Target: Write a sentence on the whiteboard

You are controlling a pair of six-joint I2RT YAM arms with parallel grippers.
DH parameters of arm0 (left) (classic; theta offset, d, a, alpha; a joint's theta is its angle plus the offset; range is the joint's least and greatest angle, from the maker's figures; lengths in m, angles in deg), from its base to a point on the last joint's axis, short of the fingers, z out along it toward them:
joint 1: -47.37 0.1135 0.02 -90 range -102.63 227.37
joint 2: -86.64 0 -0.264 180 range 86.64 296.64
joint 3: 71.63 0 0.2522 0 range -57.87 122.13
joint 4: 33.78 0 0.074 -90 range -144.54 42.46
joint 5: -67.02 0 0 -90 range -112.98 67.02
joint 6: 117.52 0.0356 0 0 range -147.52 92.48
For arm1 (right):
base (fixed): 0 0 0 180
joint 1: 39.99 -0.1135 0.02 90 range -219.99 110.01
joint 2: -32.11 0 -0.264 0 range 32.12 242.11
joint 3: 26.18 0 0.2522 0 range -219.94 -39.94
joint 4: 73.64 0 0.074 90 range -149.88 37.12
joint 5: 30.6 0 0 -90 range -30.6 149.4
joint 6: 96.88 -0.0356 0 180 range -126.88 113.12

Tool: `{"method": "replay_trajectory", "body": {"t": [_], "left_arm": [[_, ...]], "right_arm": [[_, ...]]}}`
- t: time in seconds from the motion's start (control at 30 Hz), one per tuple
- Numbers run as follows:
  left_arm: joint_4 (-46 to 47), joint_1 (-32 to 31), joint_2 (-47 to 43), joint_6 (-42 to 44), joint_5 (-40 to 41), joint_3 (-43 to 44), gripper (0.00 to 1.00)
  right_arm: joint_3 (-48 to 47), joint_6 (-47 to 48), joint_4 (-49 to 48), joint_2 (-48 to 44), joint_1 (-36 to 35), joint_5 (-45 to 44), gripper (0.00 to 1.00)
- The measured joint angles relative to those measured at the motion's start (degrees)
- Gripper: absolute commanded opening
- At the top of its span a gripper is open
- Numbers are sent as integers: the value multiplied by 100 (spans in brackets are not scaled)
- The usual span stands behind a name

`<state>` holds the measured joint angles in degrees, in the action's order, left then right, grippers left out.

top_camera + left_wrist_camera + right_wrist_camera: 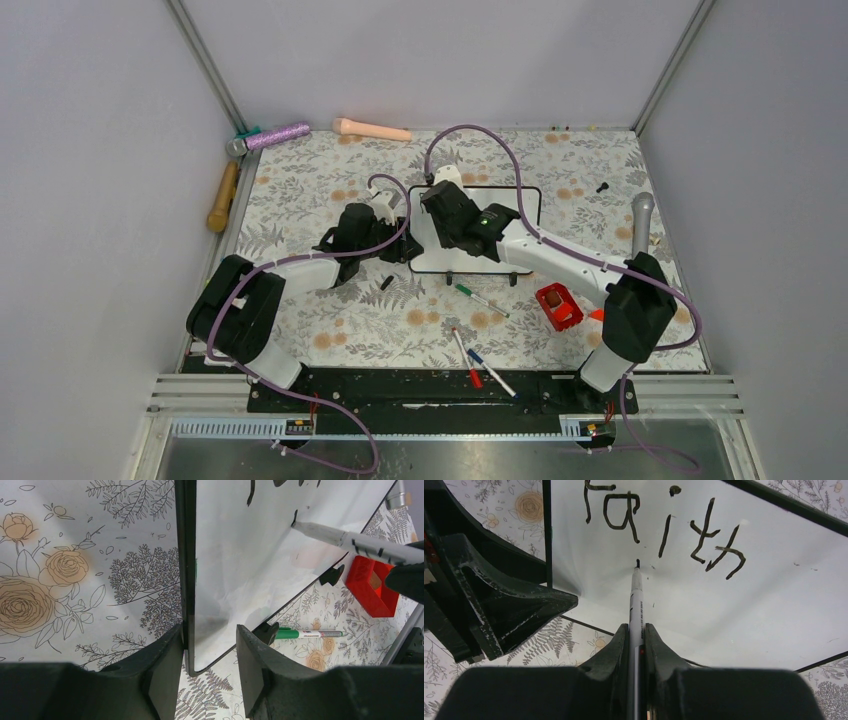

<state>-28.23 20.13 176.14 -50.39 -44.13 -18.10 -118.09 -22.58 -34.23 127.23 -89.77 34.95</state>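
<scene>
The whiteboard (525, 215) lies mid-table, partly under my arms. In the right wrist view the word "Faith" (664, 527) is written across the top of the whiteboard (724, 610), with a short black stroke just below it. My right gripper (636, 630) is shut on a black marker (636, 595), whose tip touches the board at that stroke. My left gripper (210, 635) is open and straddles the lower left corner of the board (250, 555); its left finger rests against the frame. The marker (350, 540) also shows there. In the top view my left gripper (405, 247) and right gripper (440, 200) sit over the board's left part.
A green marker (480, 298) lies just in front of the board, and a red-capped marker (466, 358) and a blue-capped marker (490, 370) lie nearer. A red box (558, 305) sits front right. A silver microphone (640, 225), a purple one (270, 136), a peach rod (370, 129) and a wooden handle (222, 196) line the edges.
</scene>
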Motion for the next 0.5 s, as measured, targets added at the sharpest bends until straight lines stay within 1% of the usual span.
{"method": "replay_trajectory", "body": {"t": [0.5], "left_arm": [[0, 9, 2, 15, 0, 0, 41]], "right_arm": [[186, -101, 109, -2, -55, 151, 0]]}}
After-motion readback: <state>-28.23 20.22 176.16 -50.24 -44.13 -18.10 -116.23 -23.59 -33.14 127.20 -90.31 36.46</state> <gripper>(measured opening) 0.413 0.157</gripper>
